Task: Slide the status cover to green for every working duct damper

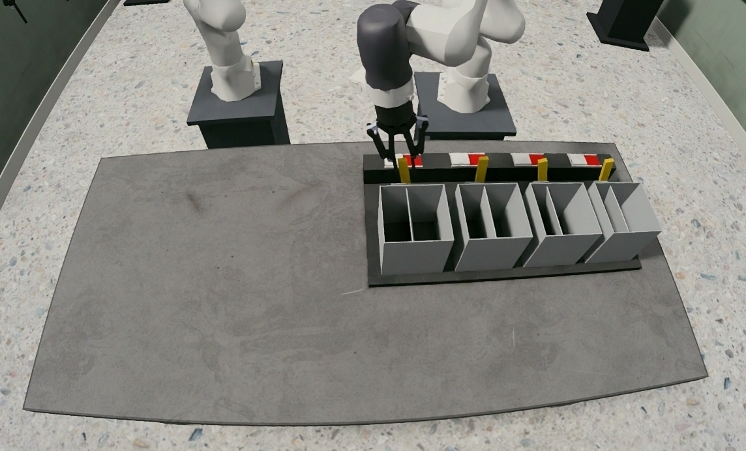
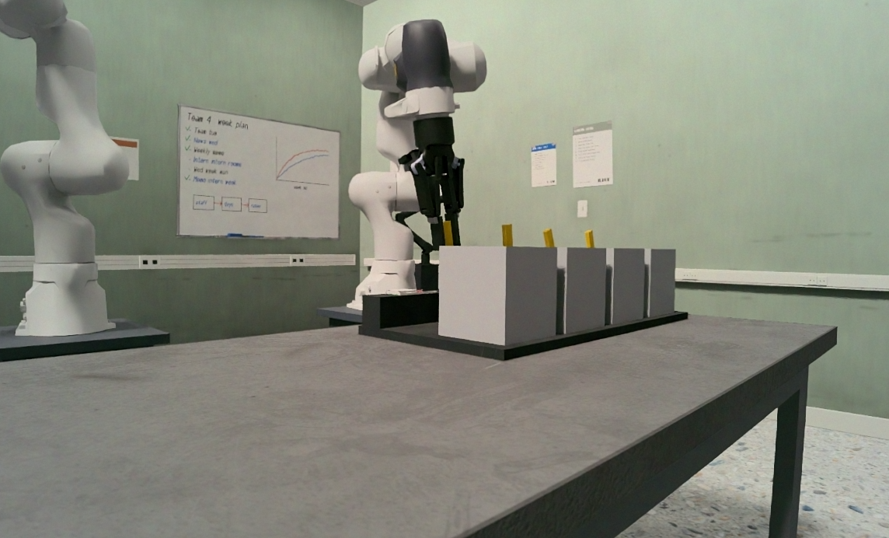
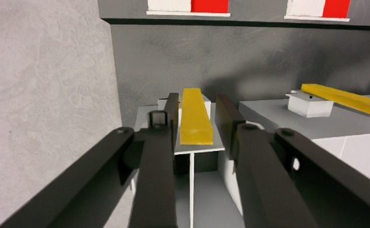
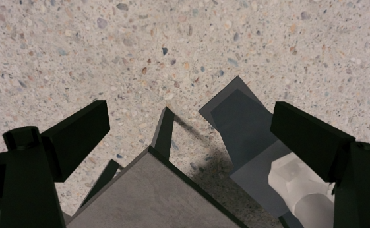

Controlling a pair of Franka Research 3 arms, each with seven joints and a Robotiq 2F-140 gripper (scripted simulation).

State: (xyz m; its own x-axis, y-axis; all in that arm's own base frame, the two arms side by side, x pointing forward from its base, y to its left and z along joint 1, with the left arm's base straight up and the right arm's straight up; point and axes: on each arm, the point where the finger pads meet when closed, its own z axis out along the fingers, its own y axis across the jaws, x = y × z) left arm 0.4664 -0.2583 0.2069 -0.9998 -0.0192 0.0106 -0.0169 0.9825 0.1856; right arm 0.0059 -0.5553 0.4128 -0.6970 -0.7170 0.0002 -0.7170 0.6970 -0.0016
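Note:
Four grey dampers (image 1: 415, 257) (image 1: 490, 255) (image 1: 561, 250) (image 1: 622, 246) stand in a row, each behind its slider. Each slider has a white cover (image 1: 460, 159) (image 3: 169, 5) beside a red field (image 3: 210, 6); all four show red. My left gripper (image 1: 404, 169) (image 2: 445, 234) (image 3: 196, 107) is partly open and points down. Its fingers stand on either side of the first damper's upright yellow lever (image 3: 196, 128), with gaps visible on both sides. The other levers (image 1: 481, 169) (image 1: 542, 169) (image 1: 606, 169) stick up, some leaning. My right gripper (image 4: 190, 115) is wide open and empty, away from the dampers.
The black slider rail (image 1: 437, 162) runs along the table's robot side. The dampers stand on a dark base plate (image 1: 477, 277) on the grey table (image 1: 207, 313). The second damper's lever is just right of my left fingers in the left wrist view. The right wrist view shows a table corner (image 4: 150, 174).

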